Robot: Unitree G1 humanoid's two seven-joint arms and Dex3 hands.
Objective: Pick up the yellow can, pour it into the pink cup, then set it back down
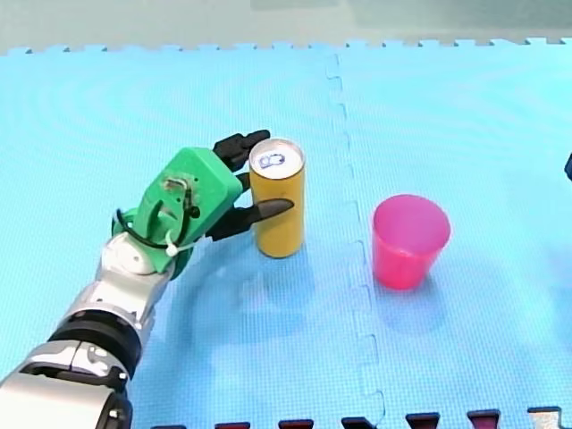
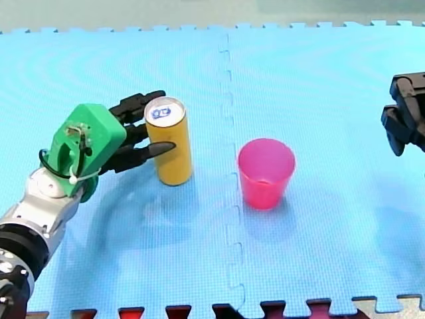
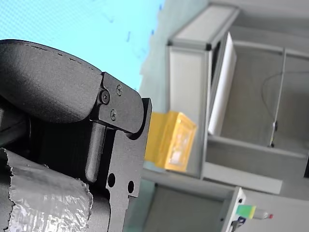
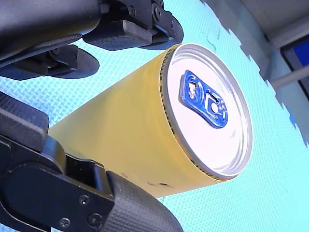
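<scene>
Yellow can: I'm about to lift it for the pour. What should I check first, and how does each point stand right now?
1. Left hand has fingers behind and in front of the yellow can: ok.
2. Grip firm enough to lift: cannot tell.
3. Can upright on the blue mat: ok.
4. Can lid opened for pouring: cannot tell.
5. Pink cup upright, mouth up, standing apart from the can: ok.
6. Right hand off at the mat's right side, away from the cup: ok.
</scene>
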